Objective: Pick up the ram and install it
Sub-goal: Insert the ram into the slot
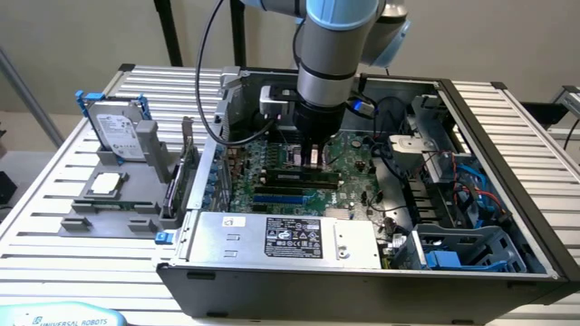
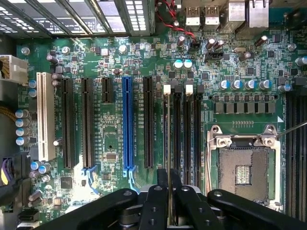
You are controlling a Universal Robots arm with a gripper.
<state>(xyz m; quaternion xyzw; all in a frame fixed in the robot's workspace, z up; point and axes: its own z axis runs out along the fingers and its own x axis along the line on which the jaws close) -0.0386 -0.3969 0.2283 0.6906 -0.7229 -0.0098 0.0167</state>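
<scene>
My gripper [image 1: 313, 151] reaches down into the open computer case [image 1: 507, 170], just above the motherboard [image 1: 349, 153]. In the wrist view the gripper [image 2: 169, 194] is shut on the ram [image 2: 167, 139], which appears edge-on as a thin pale strip between the two black fingers [image 2: 154, 203]. The ram stands upright and runs in line with the leftmost of the black memory slots [image 2: 178, 129], over the one with a white latch [image 2: 167, 89] at its end. I cannot tell whether it touches the slot.
On a grey rack outside the case stand a silver hard drive with a blue frame [image 1: 118, 125] and a square processor chip [image 1: 106, 182]. The power supply [image 1: 281, 238] fills the case's front. The open CPU socket [image 2: 242, 167], a blue expansion slot [image 2: 127, 124] and cables [image 1: 435, 170] flank the memory slots.
</scene>
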